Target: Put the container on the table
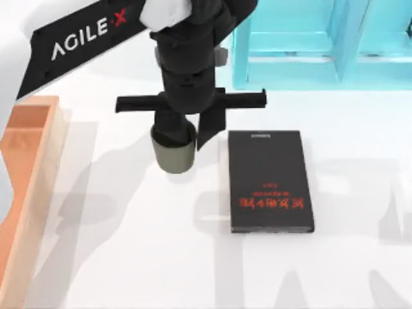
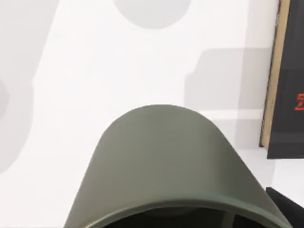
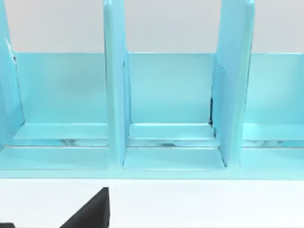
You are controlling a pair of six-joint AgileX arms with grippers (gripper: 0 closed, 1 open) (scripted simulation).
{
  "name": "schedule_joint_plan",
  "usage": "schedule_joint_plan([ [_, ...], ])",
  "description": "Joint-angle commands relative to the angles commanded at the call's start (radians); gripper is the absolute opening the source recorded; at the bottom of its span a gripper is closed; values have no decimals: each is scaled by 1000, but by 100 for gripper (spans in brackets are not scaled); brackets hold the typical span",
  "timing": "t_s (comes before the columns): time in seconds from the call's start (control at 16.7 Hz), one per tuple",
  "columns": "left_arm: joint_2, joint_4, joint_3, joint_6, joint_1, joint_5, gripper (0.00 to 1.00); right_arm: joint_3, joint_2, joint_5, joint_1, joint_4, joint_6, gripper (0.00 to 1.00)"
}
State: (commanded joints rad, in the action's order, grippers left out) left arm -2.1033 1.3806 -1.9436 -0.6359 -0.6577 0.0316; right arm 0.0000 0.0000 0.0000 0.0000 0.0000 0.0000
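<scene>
Book (image 1: pixel 271 181) beside pincer-held container (image 1: pixel 173 154)

My left arm is reaching in from the far left corner of the top view, its black forearm slanting up to the right toward the top edge of the picture. The wrist is pointing straight down, with the crossbar of my left gripper (image 1: pixel 185 132) lying level from side to side. Its two fingers are hanging below the bar, closed around the cup (image 1: pixel 173 153), one finger (image 1: pixel 207 129) showing dark beside it. My right gripper (image 3: pixel 90 211) is sitting parked.
</scene>
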Motion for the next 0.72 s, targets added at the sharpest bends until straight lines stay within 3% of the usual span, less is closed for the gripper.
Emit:
schedule_joint_plan([
  [0.3,-3,-15,13,5,-4,-1,0,0,0,0,0,0,0,100],
  [0.72,6,-203,205,12,14,-3,0,0,0,0,0,0,0,100],
])
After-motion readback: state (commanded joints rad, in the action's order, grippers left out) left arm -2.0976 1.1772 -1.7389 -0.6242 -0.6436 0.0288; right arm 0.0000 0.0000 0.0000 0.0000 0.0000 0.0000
